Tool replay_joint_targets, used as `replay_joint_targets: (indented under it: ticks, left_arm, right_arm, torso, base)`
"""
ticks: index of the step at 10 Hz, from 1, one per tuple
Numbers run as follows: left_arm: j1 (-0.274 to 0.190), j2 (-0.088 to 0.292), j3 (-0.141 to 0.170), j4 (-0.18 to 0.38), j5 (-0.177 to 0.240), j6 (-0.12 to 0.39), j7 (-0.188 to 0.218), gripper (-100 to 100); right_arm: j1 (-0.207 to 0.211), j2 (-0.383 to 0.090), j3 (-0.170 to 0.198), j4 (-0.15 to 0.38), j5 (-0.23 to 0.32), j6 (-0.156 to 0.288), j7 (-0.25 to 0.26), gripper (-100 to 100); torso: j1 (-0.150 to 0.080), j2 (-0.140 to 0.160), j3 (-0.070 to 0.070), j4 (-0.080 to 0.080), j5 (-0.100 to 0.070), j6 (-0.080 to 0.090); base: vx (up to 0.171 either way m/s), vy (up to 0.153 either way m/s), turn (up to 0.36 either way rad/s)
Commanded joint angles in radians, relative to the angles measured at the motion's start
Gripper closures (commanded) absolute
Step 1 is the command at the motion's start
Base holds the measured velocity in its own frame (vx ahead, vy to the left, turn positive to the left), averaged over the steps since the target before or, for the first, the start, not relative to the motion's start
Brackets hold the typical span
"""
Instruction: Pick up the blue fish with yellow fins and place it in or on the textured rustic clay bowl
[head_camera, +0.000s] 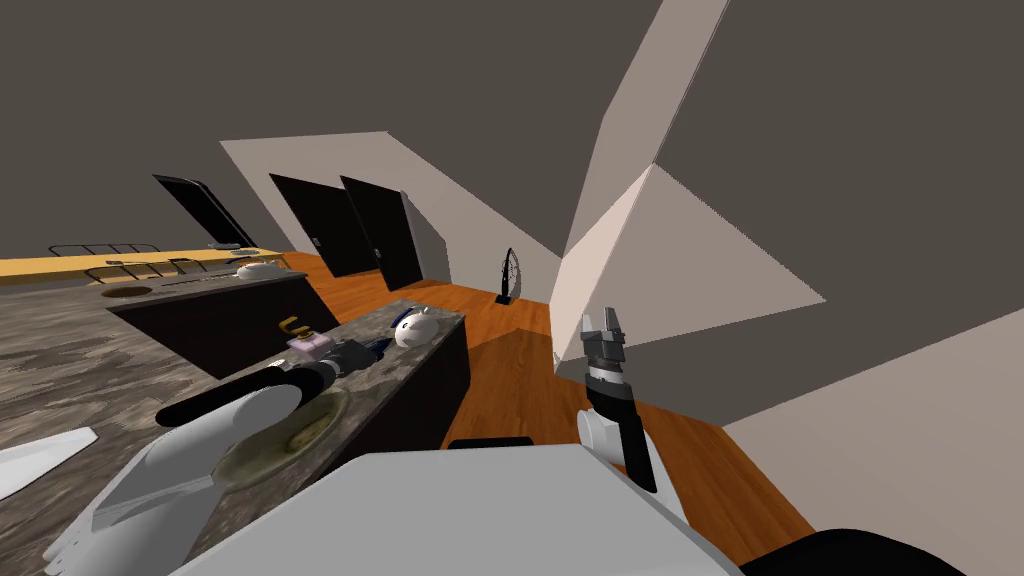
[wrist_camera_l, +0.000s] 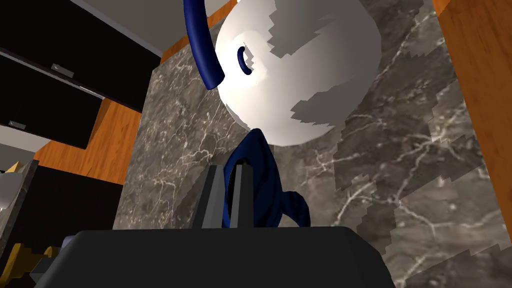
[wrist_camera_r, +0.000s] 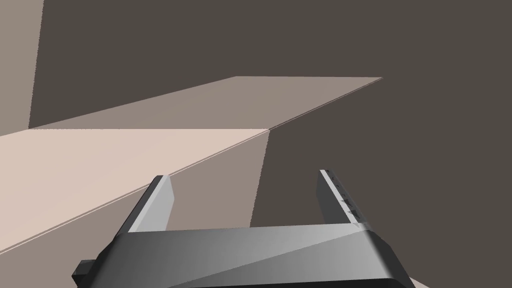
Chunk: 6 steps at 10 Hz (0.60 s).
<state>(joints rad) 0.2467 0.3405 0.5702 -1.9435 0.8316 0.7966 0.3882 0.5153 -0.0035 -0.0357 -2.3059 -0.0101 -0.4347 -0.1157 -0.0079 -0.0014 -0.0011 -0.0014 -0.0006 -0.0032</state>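
A dark blue fish-like thing (wrist_camera_l: 265, 175) lies on the marble counter (wrist_camera_l: 400, 165), and my left gripper (wrist_camera_l: 228, 170) is shut on its near end. None of its yellow fins are visible. In the head view the left gripper (head_camera: 352, 356) reaches across the counter with the blue thing (head_camera: 381, 345) at its tip. The olive-brown clay bowl (head_camera: 338, 410) sits under my left forearm, nearer to me, with a yellowish lump inside. My right gripper (head_camera: 603, 322) is held up beside the wall, open and empty, as the right wrist view (wrist_camera_r: 245, 175) also shows.
A white round object with a blue handle (wrist_camera_l: 305, 65) stands just beyond the fish, near the counter's end (head_camera: 412, 328). A pink and yellow item (head_camera: 305, 340) lies beside my left hand. Wooden floor (head_camera: 510, 370) runs past the counter's edge; black cabinets stand further back.
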Motion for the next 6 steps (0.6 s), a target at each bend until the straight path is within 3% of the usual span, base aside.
replay_joint_targets:
  ticks: [1,6]
  left_arm:
    - [0.012,0.01,0.021,-0.03,0.016,0.028,0.021,100]
    - [0.048,0.031,0.079,-0.127,0.047,0.102,0.062,100]
  right_arm:
    - [0.0,0.0,0.0,0.0,0.0,0.0,0.0,0]
    - [0.0,0.0,0.0,0.0,0.0,0.0,0.0,0]
  torso:
    - [0.0,0.0,0.0,0.0,0.0,0.0]
    - [0.004,0.005,0.003,0.001,0.001,-0.001]
  base:
    - [0.023,-0.101,0.056]
    - [-0.004,-0.068,0.069]
